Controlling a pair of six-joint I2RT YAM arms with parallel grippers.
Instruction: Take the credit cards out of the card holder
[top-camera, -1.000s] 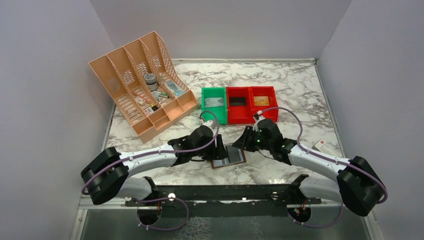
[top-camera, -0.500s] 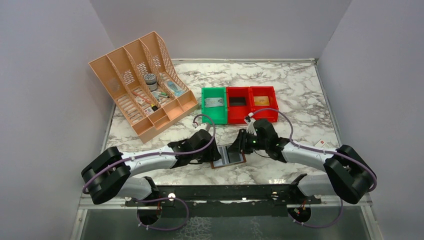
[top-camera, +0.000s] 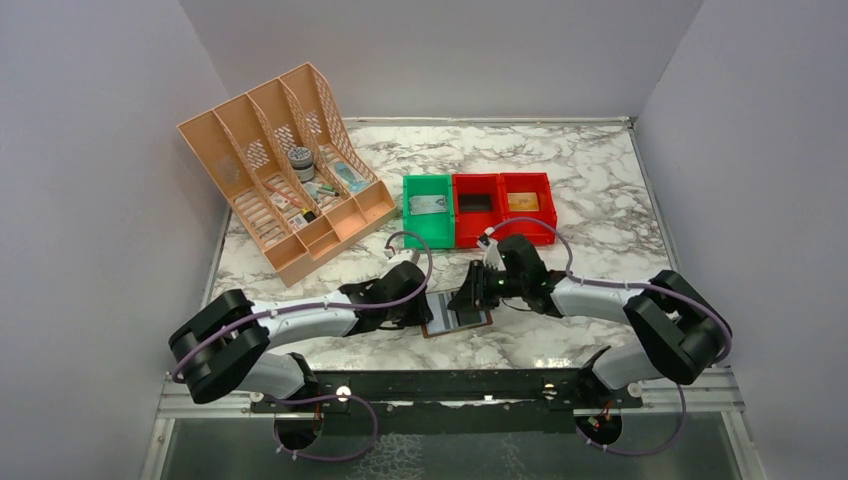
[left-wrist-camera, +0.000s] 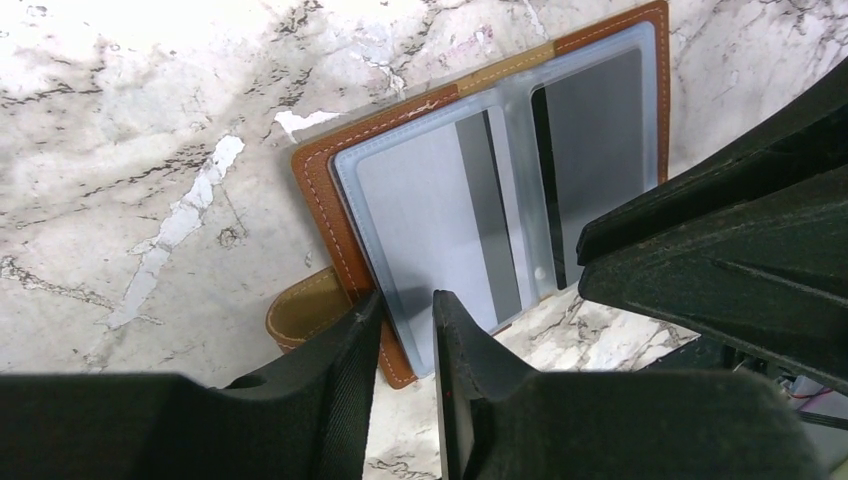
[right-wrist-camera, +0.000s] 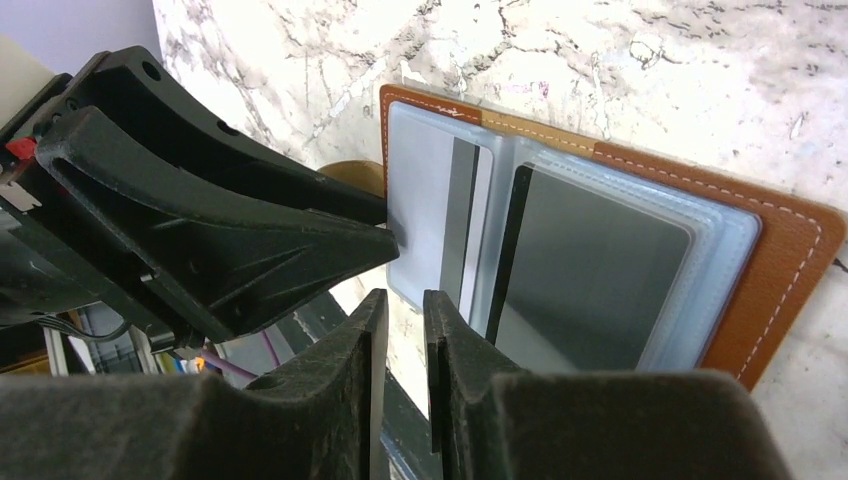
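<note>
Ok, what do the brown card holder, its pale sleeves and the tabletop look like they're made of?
The small brown bifold card holder looks like leather or imitation: matte tan cover, pale stitching along the edge. Its pale grey-blue inner sleeves seem soft clear plastic, glossy, cards showing through. The white grey-veined tabletop looks like marble, possibly printed laminate.

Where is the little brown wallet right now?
Seen from above, the wallet lies open on the table, about mid-width and toward the arms' bases, between the left gripper and the right gripper, nearer than the green bin.
</note>
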